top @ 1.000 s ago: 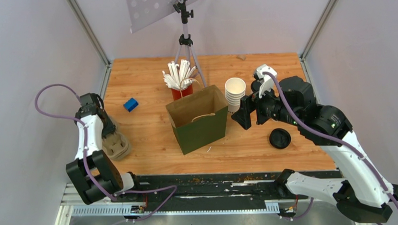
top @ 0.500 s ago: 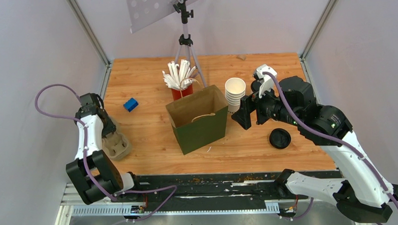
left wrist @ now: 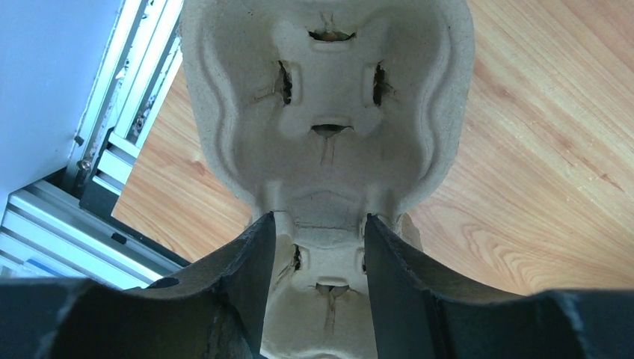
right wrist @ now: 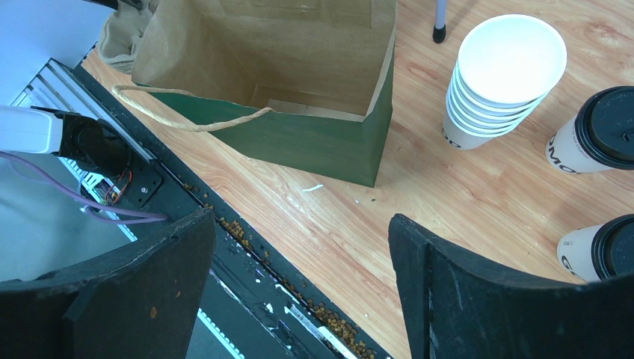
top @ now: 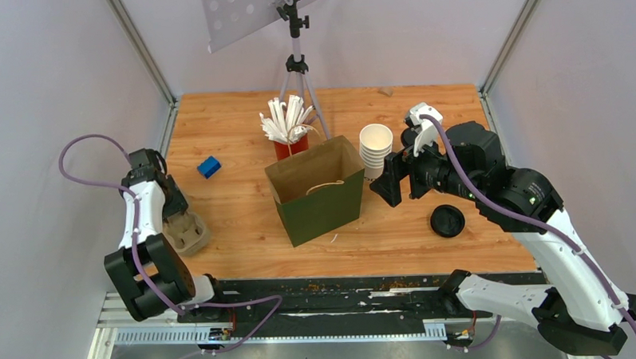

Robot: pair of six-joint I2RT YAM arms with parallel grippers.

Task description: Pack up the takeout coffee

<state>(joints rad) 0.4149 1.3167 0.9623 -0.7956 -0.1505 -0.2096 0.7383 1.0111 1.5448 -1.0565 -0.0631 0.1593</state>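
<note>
Two white takeout coffee cups with black lids, one above the other, stand at the right edge of the right wrist view; in the top view the right arm hides them. A loose round black lid lies on the table near the right arm. My right gripper hangs open and empty between the open green paper bag and the cups. My left gripper is open, its fingers either side of the middle ridge of a pulp cup carrier lying on the table.
A stack of lidless white cups stands right of the bag. A red cup of white straws and a tripod are behind it. A blue block lies at the left. Crumbs lie along the black front rail.
My left gripper's jaws have widened around the carrier and the arm has shifted slightly. The right arm has not moved.
</note>
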